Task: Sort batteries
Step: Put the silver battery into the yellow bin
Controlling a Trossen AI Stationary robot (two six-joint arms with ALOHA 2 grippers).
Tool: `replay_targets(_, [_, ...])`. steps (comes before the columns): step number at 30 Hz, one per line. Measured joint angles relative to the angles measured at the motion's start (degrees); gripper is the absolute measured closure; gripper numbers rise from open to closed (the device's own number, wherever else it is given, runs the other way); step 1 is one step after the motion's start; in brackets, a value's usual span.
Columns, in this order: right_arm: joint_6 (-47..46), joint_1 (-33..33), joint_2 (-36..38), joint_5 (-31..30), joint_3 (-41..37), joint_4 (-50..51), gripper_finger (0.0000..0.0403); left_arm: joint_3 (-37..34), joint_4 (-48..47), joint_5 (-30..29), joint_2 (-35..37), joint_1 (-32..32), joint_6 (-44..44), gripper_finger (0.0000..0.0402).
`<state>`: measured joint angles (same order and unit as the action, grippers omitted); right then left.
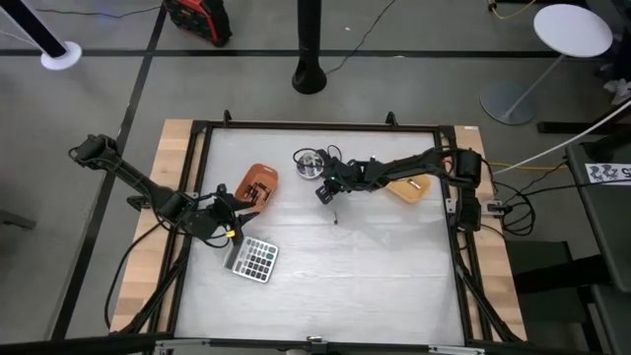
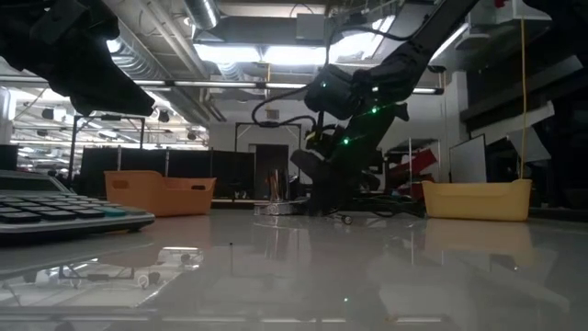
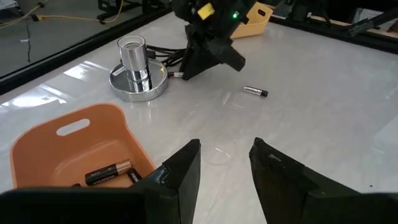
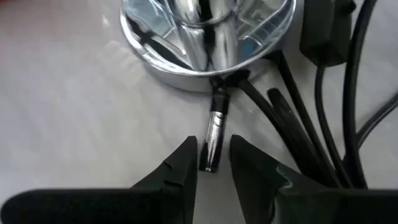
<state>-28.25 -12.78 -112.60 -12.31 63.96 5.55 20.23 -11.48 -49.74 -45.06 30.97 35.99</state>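
Note:
My right gripper (image 1: pixel 323 192) is low at the table, open. In the right wrist view its fingertips (image 4: pixel 212 158) stand on either side of the near end of a dark and silvery battery (image 4: pixel 213 134). This battery lies on the table with its far end against the base of the round silver disc (image 4: pixel 205 62). A second battery (image 3: pixel 255 91) lies loose on the table (image 1: pixel 335 217). Several more batteries (image 3: pixel 107 173) lie in the orange bin (image 1: pixel 256 184). My left gripper (image 3: pixel 224 168) hovers open beside that bin (image 1: pixel 240 207).
Black cables (image 4: pixel 323 124) run from the silver disc close beside my right fingers. A yellow bin (image 1: pixel 406 187) sits under the right arm. A calculator (image 1: pixel 253 258) lies near the left gripper, toward the near edge. Bare table lies between the loose battery and the near edge.

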Motion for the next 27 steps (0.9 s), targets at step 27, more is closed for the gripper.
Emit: replay_targets(27, [0.2, 0.0, -0.6, 1.6, 0.1, 0.3, 0.0385, 0.0, 0.1, 0.0, 0.0, 0.0, 0.0, 0.0271])
